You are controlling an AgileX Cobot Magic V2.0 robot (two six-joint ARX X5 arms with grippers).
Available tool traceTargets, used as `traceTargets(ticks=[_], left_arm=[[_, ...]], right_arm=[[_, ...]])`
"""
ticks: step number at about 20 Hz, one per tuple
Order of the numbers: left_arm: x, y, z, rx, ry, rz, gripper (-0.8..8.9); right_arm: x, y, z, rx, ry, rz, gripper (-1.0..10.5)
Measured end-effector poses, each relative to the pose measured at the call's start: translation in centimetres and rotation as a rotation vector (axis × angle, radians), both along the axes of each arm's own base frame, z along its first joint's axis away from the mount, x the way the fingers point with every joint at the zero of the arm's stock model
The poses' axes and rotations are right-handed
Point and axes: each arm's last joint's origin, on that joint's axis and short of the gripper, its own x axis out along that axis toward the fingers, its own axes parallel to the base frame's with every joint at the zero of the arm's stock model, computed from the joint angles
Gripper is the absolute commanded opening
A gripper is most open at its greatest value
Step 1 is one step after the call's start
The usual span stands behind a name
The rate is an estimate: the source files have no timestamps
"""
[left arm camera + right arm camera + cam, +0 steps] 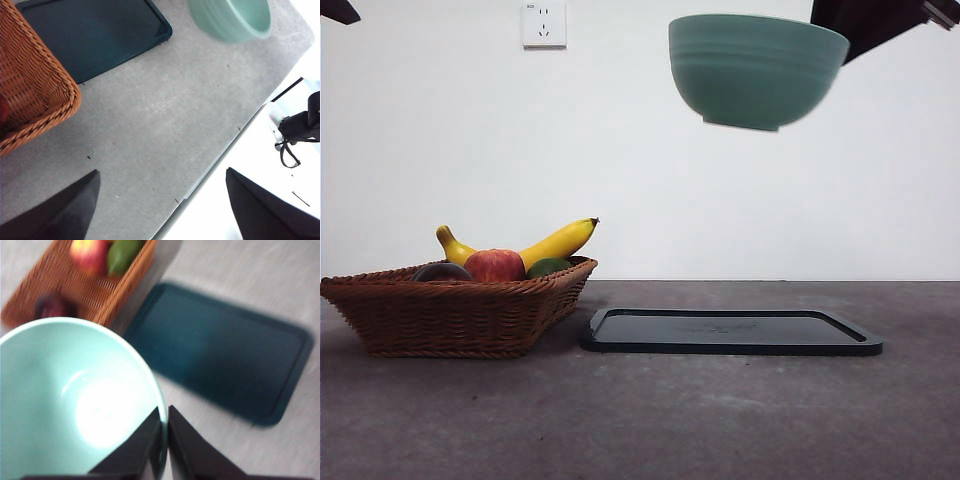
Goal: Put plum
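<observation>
Wicker basket sits nearest on the grey desk, toward the left of the front view, and it carries the fruit. Inside it the plum lies low against the near rim, dark purple, just beside a red-and-yellow apple; a dark green fruit lies on the apple's other side, and a yellow banana arches behind all three. Just beside the basket, flat on the desk, lies a dark tray with a raised rim, nothing on it. High above the tray hangs a pale green bowl, slightly tilted and well clear of the desk. The right gripper holds it, with its black fingers clamped together on the bowl's rim, one inside and one outside the wall. The left gripper waits well apart from the fruit, out over the desk's edge, with its fingers spread wide and holding nothing. A white wall socket shows on the wall behind.
</observation>
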Motion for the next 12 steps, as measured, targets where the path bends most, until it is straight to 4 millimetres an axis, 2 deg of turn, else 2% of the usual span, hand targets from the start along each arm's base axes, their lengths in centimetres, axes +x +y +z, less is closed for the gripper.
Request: traceTargets(ticks=[6, 12], left_arm=[[0.0, 0.0, 0.0, 0.000, 0.000, 0.000, 4.01], [0.0, 0.0, 0.0, 0.000, 0.000, 0.000, 4.01]], right_arm=[[-1.5, 1.7, -6.1, -0.053, 0.071, 0.072, 0.1], [-2.2, 2.8, -11.0, -0.077, 0.121, 0.084, 0.1]])
